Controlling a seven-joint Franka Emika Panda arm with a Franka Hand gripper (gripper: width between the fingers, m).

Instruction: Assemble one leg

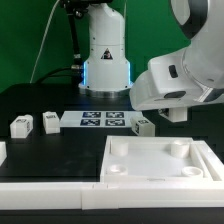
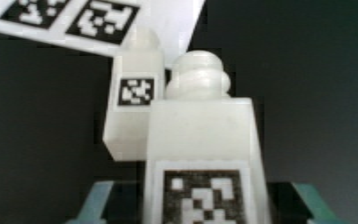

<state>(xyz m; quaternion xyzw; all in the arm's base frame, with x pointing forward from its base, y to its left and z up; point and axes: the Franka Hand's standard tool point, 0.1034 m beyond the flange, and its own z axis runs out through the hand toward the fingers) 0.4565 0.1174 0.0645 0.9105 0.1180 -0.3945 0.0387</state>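
Observation:
In the wrist view my gripper (image 2: 201,203) is shut on a white leg (image 2: 201,120). The leg's knobbed end points away from the camera, and its square marker tag sits between the teal fingers (image 2: 112,197). A second leg (image 2: 137,95) lies on the black table just beyond it, apart from it. In the exterior view my gripper (image 1: 175,111) hangs over the table at the right, behind the white tray (image 1: 112,172). The held leg is mostly hidden there under the hand.
The marker board (image 1: 100,121) lies mid-table and shows as marker board (image 2: 87,25) in the wrist view. One loose leg (image 1: 143,125) lies at its right end, and two loose legs (image 1: 22,126) (image 1: 50,121) lie to its left. The arm's base (image 1: 105,60) stands behind.

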